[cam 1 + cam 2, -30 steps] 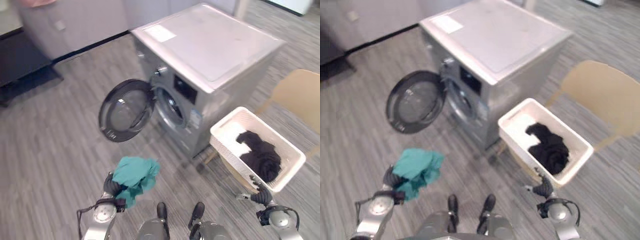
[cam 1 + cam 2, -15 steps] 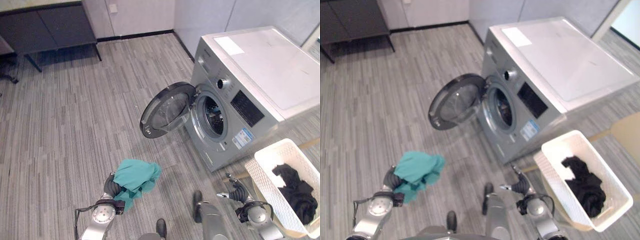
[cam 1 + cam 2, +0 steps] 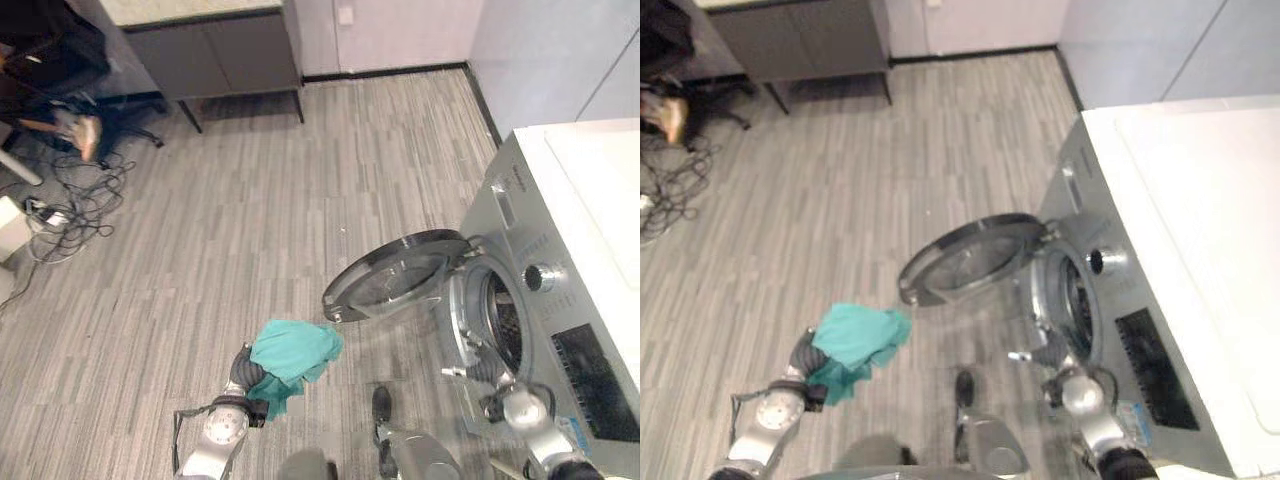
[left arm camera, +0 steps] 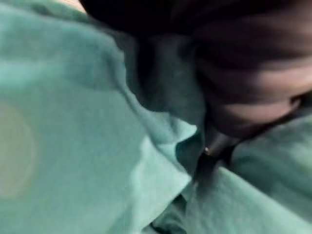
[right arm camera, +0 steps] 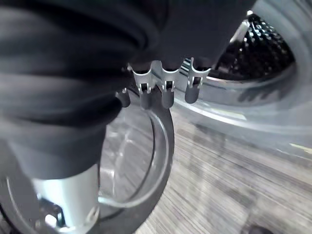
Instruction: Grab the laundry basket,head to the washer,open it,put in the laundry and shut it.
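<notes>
The left hand [image 3: 243, 372] holds a crumpled teal-green cloth garment [image 3: 293, 355]. Its fingers are buried in the folds, so how they close cannot be told, but the cloth sits bunched on top of the hand and hangs clear of the floor. In the left wrist view the same teal fabric [image 4: 73, 126] lies pressed close against the hand's dark ribbed cover.

The right hand [image 5: 161, 92] holds nothing. Its silver fingers with dark tips [image 5: 192, 90] are spread fully open in a short row, apart from any object, in front of the washer's opening. In the head views this hand [image 3: 478, 372] shows low down, just beside the front of the machine.

The silver-grey front-loading washing machine [image 3: 590, 300] stands to the robot's right, with a pale flat top. Its round door with dark rim and glass centre [image 3: 395, 275] is swung wide open towards the robot's left, hinged at the machine's front. Behind it the round drum opening [image 3: 500, 318] is uncovered, and the right wrist view shows the perforated metal drum [image 5: 258, 53] inside.

The teal garment is between the open door and the robot, well apart from the drum opening.

The grey striped wood-look floor [image 3: 250, 200] runs back to a dark low cabinet on legs [image 3: 215, 60] against the far wall. Tangled cables [image 3: 75, 205] lie on the floor at the far left.
</notes>
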Controlling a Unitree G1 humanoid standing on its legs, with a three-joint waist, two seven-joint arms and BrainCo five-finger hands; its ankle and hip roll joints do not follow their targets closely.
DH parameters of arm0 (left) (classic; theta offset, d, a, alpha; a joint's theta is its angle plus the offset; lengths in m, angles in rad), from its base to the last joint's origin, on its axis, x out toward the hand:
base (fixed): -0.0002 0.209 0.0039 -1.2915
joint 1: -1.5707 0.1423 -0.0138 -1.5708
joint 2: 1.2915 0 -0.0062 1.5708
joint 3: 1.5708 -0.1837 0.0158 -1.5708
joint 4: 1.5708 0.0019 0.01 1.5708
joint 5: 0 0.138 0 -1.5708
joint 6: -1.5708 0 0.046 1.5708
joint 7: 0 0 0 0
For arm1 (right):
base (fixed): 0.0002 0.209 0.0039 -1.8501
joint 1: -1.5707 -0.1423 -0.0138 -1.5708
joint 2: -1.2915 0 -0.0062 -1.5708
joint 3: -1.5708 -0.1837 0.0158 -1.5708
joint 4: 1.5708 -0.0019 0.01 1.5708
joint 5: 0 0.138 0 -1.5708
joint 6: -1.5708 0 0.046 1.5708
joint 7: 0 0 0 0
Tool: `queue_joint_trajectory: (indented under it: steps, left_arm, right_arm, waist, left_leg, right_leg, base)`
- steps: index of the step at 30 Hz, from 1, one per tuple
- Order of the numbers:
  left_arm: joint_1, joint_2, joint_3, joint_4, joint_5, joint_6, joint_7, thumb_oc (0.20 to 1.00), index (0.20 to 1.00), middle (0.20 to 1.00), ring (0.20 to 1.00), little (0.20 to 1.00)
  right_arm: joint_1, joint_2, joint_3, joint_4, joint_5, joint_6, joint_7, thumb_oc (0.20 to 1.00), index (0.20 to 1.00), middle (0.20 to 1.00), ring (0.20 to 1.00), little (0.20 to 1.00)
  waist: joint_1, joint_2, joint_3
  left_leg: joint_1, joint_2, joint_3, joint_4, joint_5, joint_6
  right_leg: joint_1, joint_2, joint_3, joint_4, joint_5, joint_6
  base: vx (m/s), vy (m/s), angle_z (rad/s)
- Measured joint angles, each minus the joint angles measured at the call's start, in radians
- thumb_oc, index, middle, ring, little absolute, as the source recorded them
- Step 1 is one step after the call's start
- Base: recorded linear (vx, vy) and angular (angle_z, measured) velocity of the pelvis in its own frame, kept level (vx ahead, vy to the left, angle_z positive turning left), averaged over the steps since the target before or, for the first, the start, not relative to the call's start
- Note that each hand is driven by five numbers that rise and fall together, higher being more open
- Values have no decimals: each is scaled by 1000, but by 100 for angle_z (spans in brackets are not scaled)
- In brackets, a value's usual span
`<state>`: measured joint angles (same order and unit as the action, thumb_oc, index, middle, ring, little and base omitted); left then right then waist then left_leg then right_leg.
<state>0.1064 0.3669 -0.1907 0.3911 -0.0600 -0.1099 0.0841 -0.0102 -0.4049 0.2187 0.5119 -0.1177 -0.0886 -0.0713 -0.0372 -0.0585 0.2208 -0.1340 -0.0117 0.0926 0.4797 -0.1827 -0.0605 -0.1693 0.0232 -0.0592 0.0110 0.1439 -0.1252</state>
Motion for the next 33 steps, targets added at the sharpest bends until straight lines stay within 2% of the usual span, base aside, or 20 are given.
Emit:
queue_joint_trajectory:
  steps: [2, 5, 6, 10, 14, 15, 16, 17, 18, 19, 20, 21, 22, 23, 24, 25, 27, 29, 31, 33]
  left_arm:
    - [-3, 1, 0, 1, 0, 1, -4, 200, 200, 200, 200, 200]
    - [-11, 9, -2, -4, 0, 1, -6, 200, 200, 200, 200, 200]
    - [-20, 9, -10, -5, 1, 1, -6, 200, 200, 200, 200, 200]
    - [-25, 21, -29, -4, 2, 3, -7, 200, 200, 200, 200, 200]
    - [-3, 27, -61, -12, 9, 5, -17, 200, 200, 200, 200, 200]
    - [14, 35, -60, -19, 24, 5, -19, 200, 200, 200, 200, 200]
    - [2, 75, -68, -23, 37, 6, -22, 200, 200, 200, 200, 200]
    - [-33, 77, -71, -19, 41, 6, -21, 200, 200, 200, 200, 200]
    - [-59, 144, -70, -24, 44, 21, 7, 200, 200, 200, 200, 200]
    - [-29, 187, -13, -36, 86, 24, 27, 200, 200, 200, 200, 200]
    - [-23, 217, -13, -39, 104, 24, 35, 200, 200, 200, 200, 200]
    - [-64, 215, 5, -45, 123, 21, 39, 200, 200, 200, 200, 200]
    - [-79, 208, 25, -49, 123, 17, 47, 200, 200, 200, 200, 200]
    - [-80, 239, 30, -75, 130, 7, 47, 200, 200, 200, 200, 200]
    - [-63, 227, 20, -105, 172, 11, 49, 200, 200, 200, 200, 200]
    - [-62, 212, 11, -124, 196, 11, 47, 200, 200, 200, 200, 200]
    - [-38, 204, -21, -196, 232, -16, 38, 200, 200, 200, 200, 200]
    - [-51, 170, -62, -228, 237, -23, 28, 200, 200, 200, 200, 200]
    - [-33, 169, -89, -246, 236, -46, 17, 200, 200, 200, 200, 200]
    - [-25, 153, -121, -203, 230, -44, 6, 200, 200, 200, 200, 200]
  right_arm:
    - [11, 0, -3, 0, 0, 4, -1, 1000, 1000, 1000, 1000, 1000]
    - [27, 17, 30, 15, 0, 3, -7, 1000, 1000, 1000, 1000, 1000]
    - [34, 27, 35, 22, 0, 4, -7, 1000, 1000, 1000, 1000, 1000]
    - [33, 35, 64, 27, 0, 3, -12, 1000, 1000, 1000, 1000, 1000]
    - [60, 16, 43, 49, -1, 6, -13, 1000, 1000, 1000, 1000, 1000]
    - [74, 10, 38, 51, -1, 7, -12, 1000, 1000, 1000, 1000, 1000]
    - [91, 9, 23, 50, -1, 6, -13, 1000, 1000, 1000, 1000, 1000]
    - [90, 16, 26, 60, -1, 7, -10, 1000, 1000, 1000, 1000, 1000]
    - [45, 76, 46, 19, -2, 7, -12, 1000, 1000, 1000, 1000, 1000]
    - [-16, 119, 62, 18, -2, -15, -4, 1000, 1000, 1000, 1000, 1000]
    - [-16, 120, 54, 2, -2, -23, -7, 1000, 1000, 1000, 1000, 1000]
    - [17, 90, 55, 5, -2, -7, -12, 1000, 1000, 1000, 1000, 1000]
    - [28, 99, 62, 37, -3, 11, -10, 1000, 1000, 1000, 1000, 1000]
    - [41, 107, 66, 47, -3, 8, -8, 1000, 1000, 1000, 1000, 1000]
    - [42, 91, 41, 50, -10, 1, -4, 1000, 1000, 1000, 1000, 1000]
    - [63, 78, 27, 35, -13, 3, -5, 1000, 1000, 1000, 1000, 1000]
    - [90, 52, 26, 30, -21, 1, -4, 1000, 1000, 1000, 1000, 1000]
    - [111, 33, 24, 41, -22, 2, -2, 1000, 1000, 1000, 1000, 1000]
    - [112, 35, 33, 61, -22, -1, 4, 1000, 1000, 1000, 1000, 1000]
    - [98, 31, 27, 80, -21, 2, 3, 1000, 1000, 1000, 1000, 1000]
  waist:
    - [-7, -8, 4]
    - [8, -42, 6]
    - [22, -35, 8]
    - [44, -19, 10]
    - [11, 26, -2]
    - [14, 39, -6]
    - [6, 5, -11]
    - [0, 3, -10]
    - [-9, -20, -6]
    - [55, 1, 2]
    - [53, 2, -2]
    - [18, 13, -4]
    - [19, -16, -7]
    - [33, -68, -4]
    - [50, -28, 12]
    - [31, -7, 1]
    - [18, 8, 3]
    - [0, 25, -2]
    - [18, 5, -6]
    - [38, -25, -17]
  left_leg:
    - [-39, 4, -17, -105, 3, 4]
    - [-82, -32, -83, -345, 100, 15]
    - [-101, -35, -132, -411, 173, 6]
    - [-156, -40, -254, -397, 245, 18]
    - [-95, 0, -212, -434, 265, 61]
    - [-46, 20, -188, -478, 320, 65]
    - [-3, -41, -107, -500, 314, 110]
    - [-1, -59, -88, -500, 303, 123]
    - [29, -48, 27, -493, 285, 151]
    - [94, 5, 251, -561, 261, 146]
    - [86, -1, 269, -545, 229, 118]
    - [63, -8, 262, -518, 203, 95]
    - [39, -17, 262, -469, 145, 6]
    - [-11, -28, 261, -312, 82, 103]
    - [14, 12, 223, -289, 65, 118]
    - [29, 16, 220, -332, 94, 83]
    - [79, -3, 224, -408, 142, 91]
    - [85, 3, 213, -406, 133, 64]
    - [75, 22, 234, -334, 129, 47]
    - [30, 21, 119, -263, 121, 57]
  right_leg:
    - [60, 24, 16, -31, -28, 16]
    - [149, 47, 85, -89, -56, 26]
    - [167, 73, 130, -88, -61, 21]
    - [229, 111, 256, -74, -96, 14]
    - [257, 138, 324, -11, -172, 30]
    - [259, 147, 338, 48, -233, 60]
    - [197, 63, 258, 195, -358, 141]
    - [185, 39, 260, 217, -375, 164]
    - [95, 19, 196, 337, -357, 207]
    - [14, -106, -220, 407, -354, 237]
    - [-2, -161, -322, 405, -356, 232]
    - [1, -170, -321, 404, -358, 228]
    - [17, -192, -332, 358, -343, 204]
    - [19, -265, -374, 346, -334, 220]
    - [11, -233, -319, 361, -329, 245]
    - [12, -189, -265, 350, -336, 242]
    - [35, -124, -208, 306, -335, 194]
    - [56, -101, -190, 283, -342, 162]
    - [49, -99, -158, 288, -345, 131]
    - [57, -107, -114, 262, -306, 90]
  base:
    - [285, 26, -40]
    - [266, 67, -68]
    - [286, 124, -104]
    - [277, 160, -101]
    - [233, 218, -77]
    - [97, 105, -110]
    - [174, 264, -107]
    - [175, 389, -179]
    - [126, 375, -355]
    - [48, 253, -397]
    - [1, 97, -282]
    - [100, 61, -46]
    - [39, 4, -14]
    - [55, -36, -72]
    - [-20, -56, -54]
    - [57, -80, -23]
    - [57, -68, 9]
    - [22, -17, 2]
    - [-6, 61, -42]
    - [62, 92, -68]
